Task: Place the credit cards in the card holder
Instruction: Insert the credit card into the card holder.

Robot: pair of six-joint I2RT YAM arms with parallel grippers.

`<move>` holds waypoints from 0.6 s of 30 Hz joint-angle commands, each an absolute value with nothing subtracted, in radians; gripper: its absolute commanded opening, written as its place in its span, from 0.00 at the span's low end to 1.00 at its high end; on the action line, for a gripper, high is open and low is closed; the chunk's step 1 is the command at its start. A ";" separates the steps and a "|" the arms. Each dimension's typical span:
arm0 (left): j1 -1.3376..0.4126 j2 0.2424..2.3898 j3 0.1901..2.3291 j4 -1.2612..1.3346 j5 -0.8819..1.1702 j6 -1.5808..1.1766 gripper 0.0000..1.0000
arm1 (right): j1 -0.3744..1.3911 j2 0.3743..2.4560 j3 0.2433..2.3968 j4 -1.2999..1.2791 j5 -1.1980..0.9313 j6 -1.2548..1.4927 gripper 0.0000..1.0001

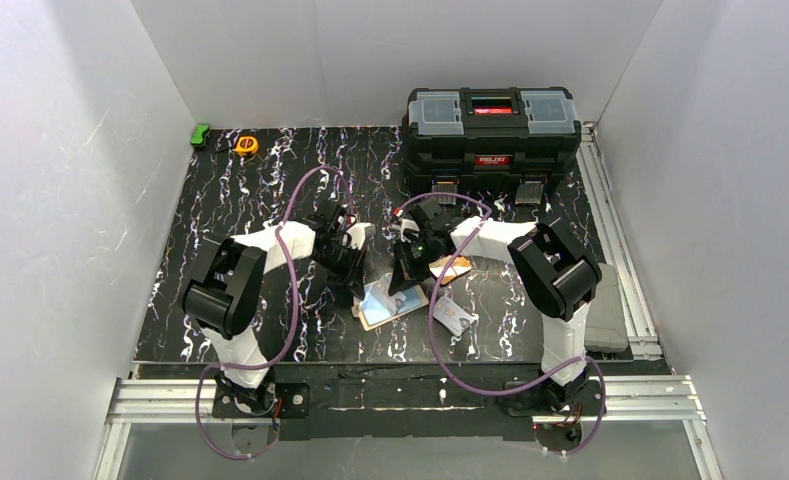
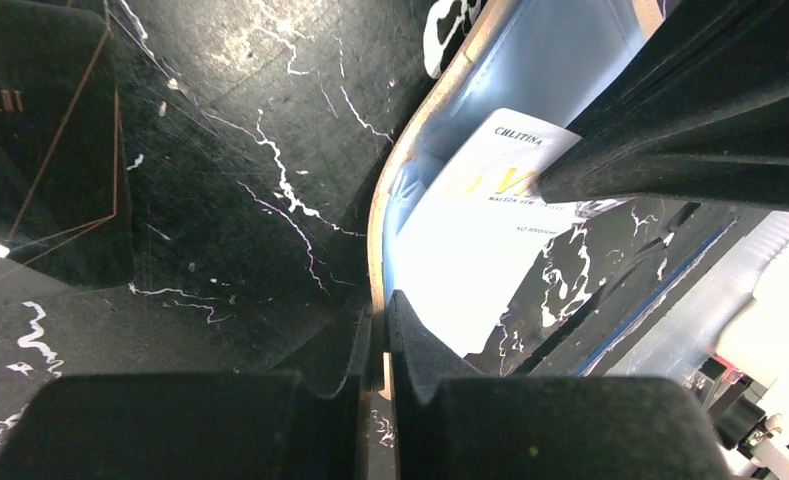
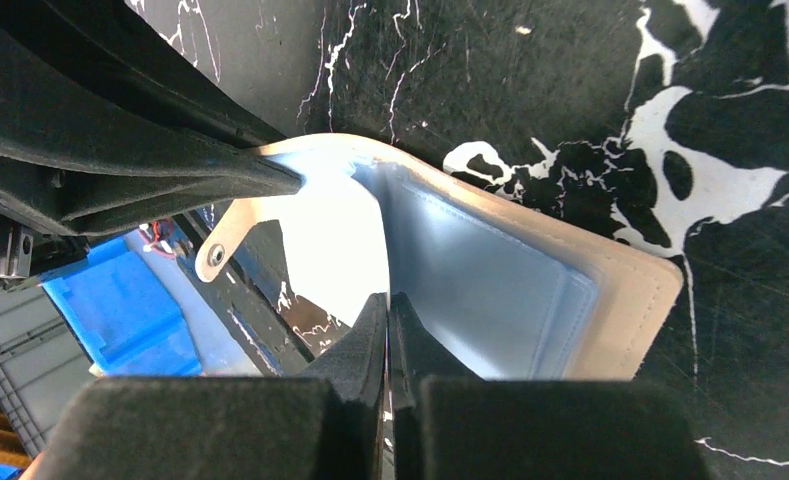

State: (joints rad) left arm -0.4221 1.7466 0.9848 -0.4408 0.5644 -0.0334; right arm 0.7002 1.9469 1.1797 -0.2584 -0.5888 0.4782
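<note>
2 shut tight: L gripper (image 2: 380,345) on card holder (image 3: 630,300) edge, R gripper (image 3: 388,310) on white card (image 2: 450,260) in it.

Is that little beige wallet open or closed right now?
Open. The card holder's flaps are spread, showing light blue lining and a white card; the snap tab hangs unfastened.
</note>
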 commanded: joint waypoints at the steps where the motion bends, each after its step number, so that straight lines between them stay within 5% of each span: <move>1: -0.431 1.750 0.986 -0.368 0.591 -0.059 0.00 | 0.701 1.930 1.156 -0.208 -0.476 0.502 0.01; 18: -0.431 1.763 0.987 -0.366 0.603 -0.072 0.00 | 0.688 1.884 1.017 -0.040 -0.459 0.557 0.01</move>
